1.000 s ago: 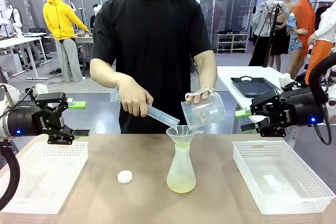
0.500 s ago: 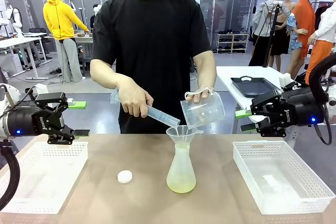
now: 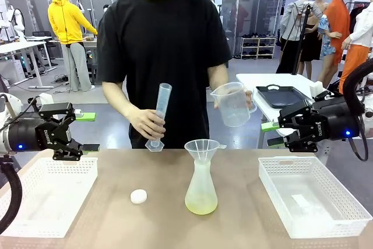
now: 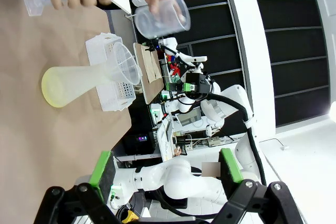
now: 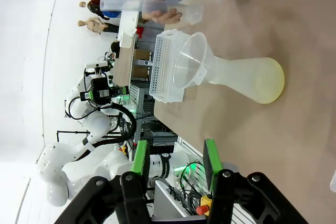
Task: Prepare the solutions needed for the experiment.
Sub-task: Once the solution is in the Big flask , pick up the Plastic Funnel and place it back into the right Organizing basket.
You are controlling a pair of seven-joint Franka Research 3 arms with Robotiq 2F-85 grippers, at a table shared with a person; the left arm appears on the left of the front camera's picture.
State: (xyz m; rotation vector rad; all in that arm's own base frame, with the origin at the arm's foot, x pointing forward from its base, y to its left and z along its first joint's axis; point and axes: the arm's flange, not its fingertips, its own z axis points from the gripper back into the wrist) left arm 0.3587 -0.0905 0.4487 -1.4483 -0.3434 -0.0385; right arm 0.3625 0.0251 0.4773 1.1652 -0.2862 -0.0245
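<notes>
The solutions show as pale yellow-green liquid (image 3: 201, 204) in the bottom of a translucent conical flask (image 3: 201, 182) at mid-table, a clear funnel (image 3: 201, 149) in its neck. The same liquid (image 4: 50, 85) (image 5: 276, 84) appears in both wrist views. The person holds a graduated cylinder (image 3: 159, 114) upright in one hand and a clear beaker (image 3: 231, 104) upright in the other, both away from the funnel. My left gripper (image 3: 87, 132) (image 4: 165, 169) hovers open at the table's left, nothing between its fingers. My right gripper (image 3: 271, 133) (image 5: 175, 161) hovers at the right, jaws apart and holding nothing.
A small white round cap (image 3: 138, 196) lies on the table left of the flask. A white mesh basket (image 3: 35, 202) sits at the left under my left gripper, another white basket (image 3: 326, 214) at the right. The person stands close behind the far edge.
The person has pulled the cylinder and beaker back from over the funnel and turned both upright. Neither arm has moved.
</notes>
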